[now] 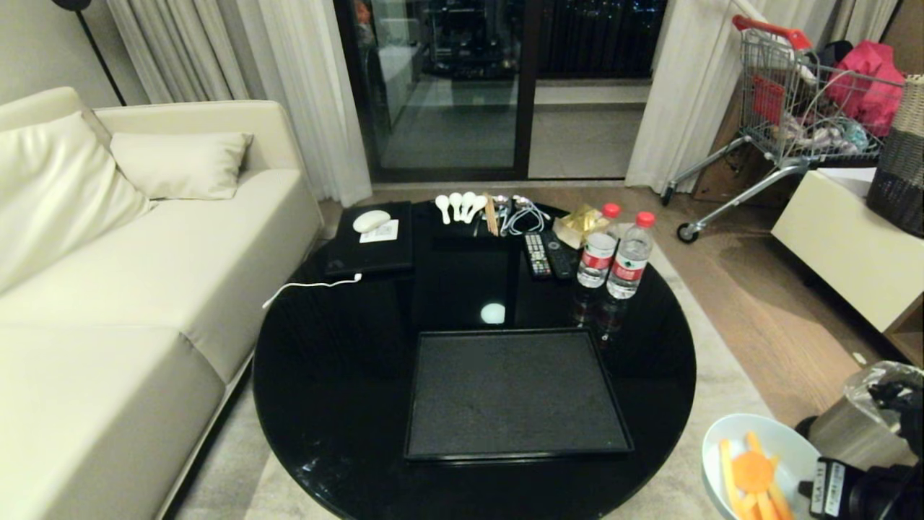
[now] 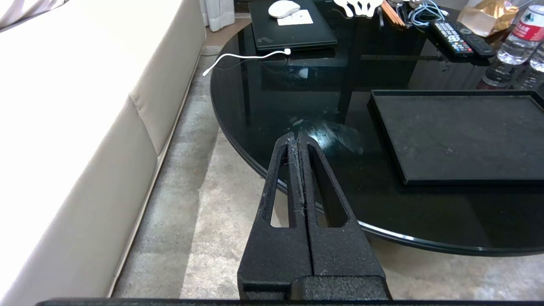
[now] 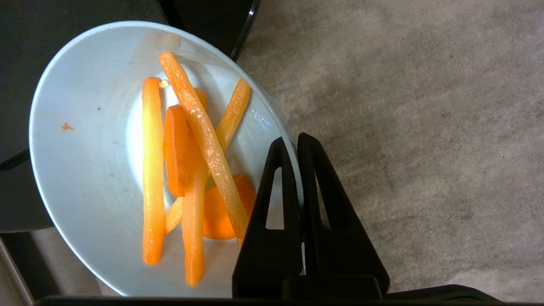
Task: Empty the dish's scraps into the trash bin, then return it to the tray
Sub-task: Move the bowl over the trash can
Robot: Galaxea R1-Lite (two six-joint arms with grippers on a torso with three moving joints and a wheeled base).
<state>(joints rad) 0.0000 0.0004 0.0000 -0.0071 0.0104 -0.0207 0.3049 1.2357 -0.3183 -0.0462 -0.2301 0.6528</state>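
The dish (image 3: 89, 170) was off the table, held out over the carpet at your right side, pinched by its rim in your right gripper (image 3: 296, 142), whose fingers were closed almost together with one inside the bowl wall and one outside. It still carried its whole load: the scraps (image 3: 191, 170), orange strips and a round slice or two, lay heaped in the bottom with their long axes running roughly toward the gripped rim. What your next move turned on was the trash bin (image 1: 852, 430): it stood on the floor just beyond the dish, farther to your right and a little forward, its clear liner bag (image 1: 877, 383) open at the top, so I'd judge you needed to carry the bowl over that mouth before tipping it. The bowl was nearly level, and nothing had spilled that I could see. The tray (image 1: 516, 393) sat on the round black table (image 1: 346, 375) to the left of the dish, with nothing on it, ready for the return. Your left gripper (image 2: 297, 140) hung parked over the table's near left edge, fingers pressed together and holding nothing; the right arm was clearly the one placed for both steps.
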